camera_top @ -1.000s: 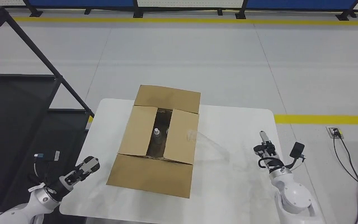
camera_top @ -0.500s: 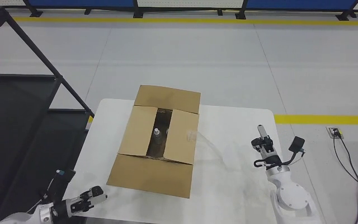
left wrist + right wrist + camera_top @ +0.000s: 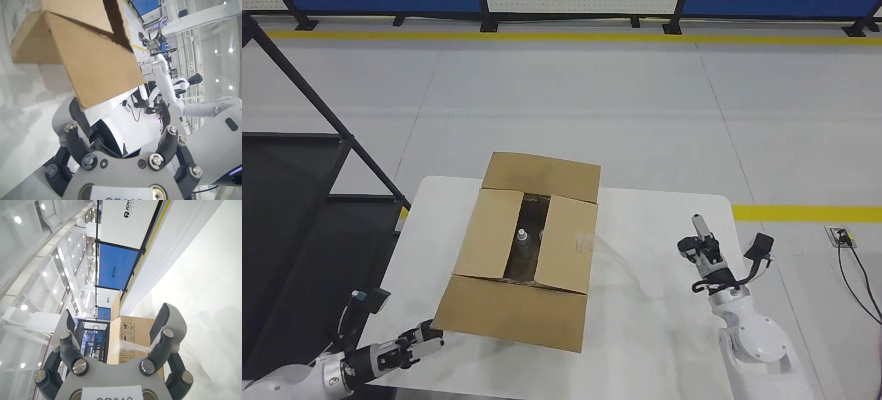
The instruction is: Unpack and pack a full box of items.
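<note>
Box: A cardboard box [image 3: 525, 250] is set on the white desk [image 3: 672, 320], left of the middle and turned slightly askew. Its two long flaps are folded inward, and a dark slot is left open between them.

Contents: A small bottle [image 3: 523, 237] with a pale cap is seen upright in the slot. Something dark lies at the far end of the slot; what it is cannot be made out.

Film: A strip of crumpled clear film [image 3: 610, 255] is stuck to the box's right flap and hangs off over its right side, trailing toward the desk's middle.

Left hand: The left hand [image 3: 428, 337] is held low at the desk's front left edge, near the box's near left corner and pointed at it. In the left wrist view its fingers [image 3: 80, 115] are spread wide with nothing gripped. The box's lower corner is seen close to one finger; whether it touches cannot be told.

Right hand: The right hand [image 3: 698, 228] is held over the right part of the desk, well apart from the box, and pointed away from the robot. Its ribbed pads [image 3: 159, 319] are parted and nothing is held between them. The box's side and the film are seen beyond it.
</note>
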